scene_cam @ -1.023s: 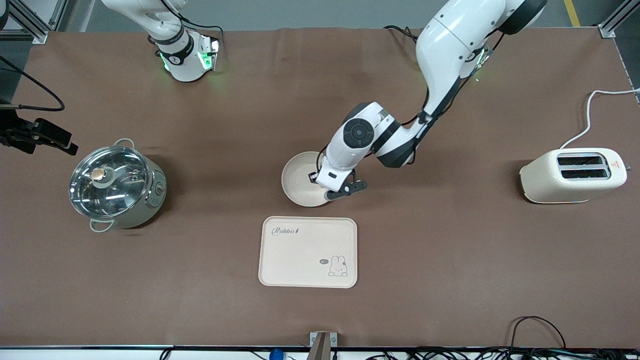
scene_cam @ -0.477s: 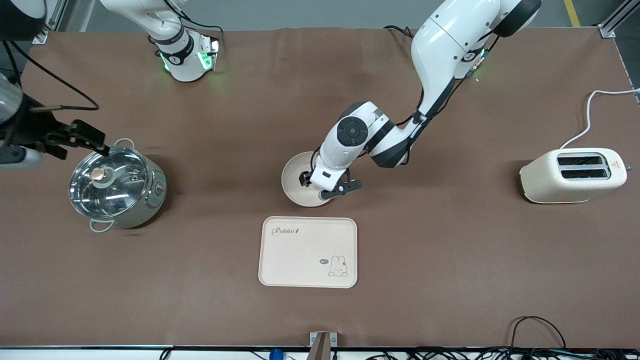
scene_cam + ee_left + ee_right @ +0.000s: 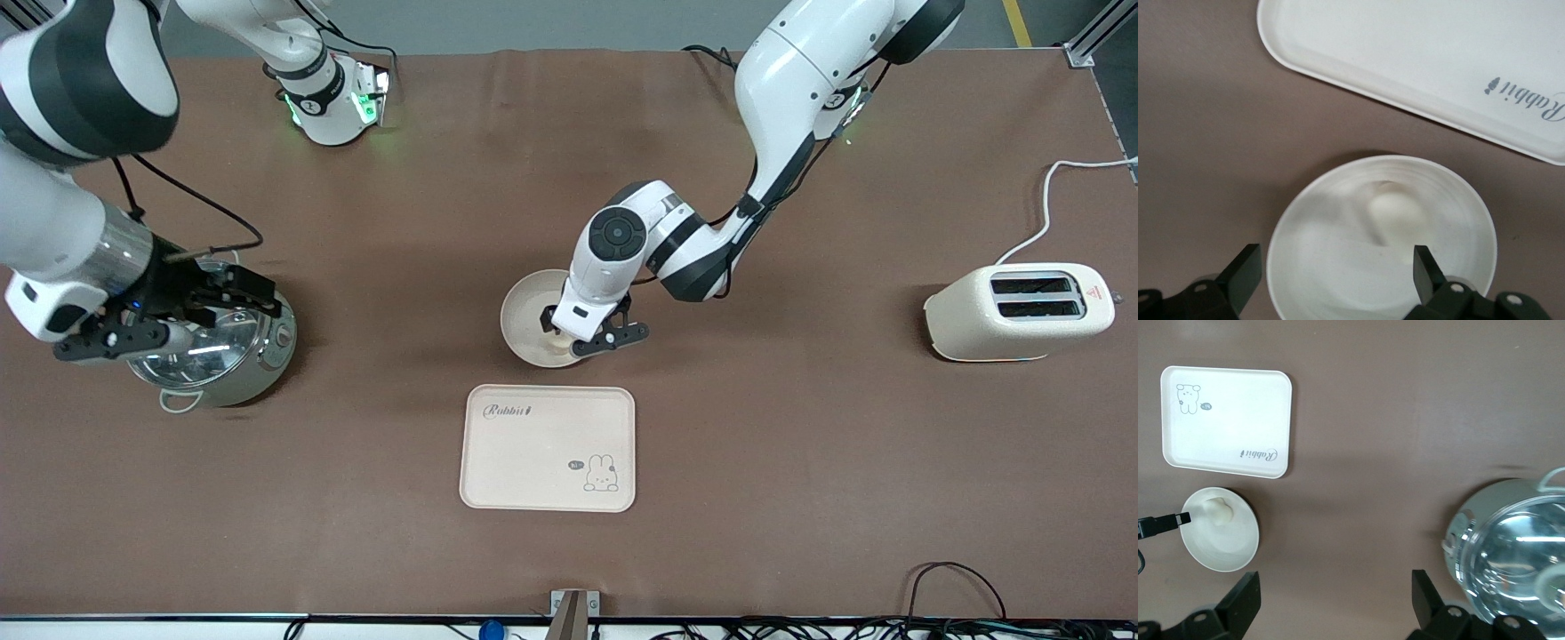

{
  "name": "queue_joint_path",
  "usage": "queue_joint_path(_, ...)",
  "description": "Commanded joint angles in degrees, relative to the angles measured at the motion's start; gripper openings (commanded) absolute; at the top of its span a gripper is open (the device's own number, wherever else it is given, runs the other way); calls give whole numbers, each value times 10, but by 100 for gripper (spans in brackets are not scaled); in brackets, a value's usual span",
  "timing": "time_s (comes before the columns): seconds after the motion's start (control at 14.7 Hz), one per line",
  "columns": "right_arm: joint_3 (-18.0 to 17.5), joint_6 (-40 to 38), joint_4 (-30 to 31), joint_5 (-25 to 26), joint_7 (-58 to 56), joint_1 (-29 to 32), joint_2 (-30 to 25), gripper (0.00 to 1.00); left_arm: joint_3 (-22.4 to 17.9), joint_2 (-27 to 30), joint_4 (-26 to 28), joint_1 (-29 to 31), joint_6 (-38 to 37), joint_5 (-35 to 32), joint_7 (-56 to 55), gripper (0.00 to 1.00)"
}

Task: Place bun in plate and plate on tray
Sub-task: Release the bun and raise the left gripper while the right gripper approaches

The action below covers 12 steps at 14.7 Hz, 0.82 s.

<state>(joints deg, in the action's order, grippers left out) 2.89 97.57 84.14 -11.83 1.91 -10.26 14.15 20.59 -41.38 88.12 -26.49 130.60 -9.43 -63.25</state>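
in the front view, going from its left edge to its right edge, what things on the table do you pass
pot with glass lid, with the right gripper open over it → plate, with the bun in it and the left gripper open over it → toaster. The tray overlaps the plate's span, so it is left out.

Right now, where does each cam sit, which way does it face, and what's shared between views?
Front view: high across the table, facing the bases; shows both arms, pot, toaster, tray.
Left wrist view: on the left arm's wrist, looking down at the plate holding the bun; left gripper open over the plate.
Right wrist view: on the right arm's wrist, looking down; right gripper open, beside the pot.
All three share plate and tray.
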Motion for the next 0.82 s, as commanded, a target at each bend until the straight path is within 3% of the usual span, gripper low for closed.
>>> queue_joint_path(0.0, 5, 25, 6, -18, 1, -17, 31, 100, -3, 60, 5, 39, -89, -8, 72, 100)
queue_joint_path(0.55, 5, 100, 7, -20, 77, -85, 94, 98, 5, 192, -1, 215, -244, 3, 348, 100)
queue_joint_path(0.75, 5, 162, 45, -20, 113, -121, 104, 97, 4, 220, -16, 248, -277, 3, 392, 100)
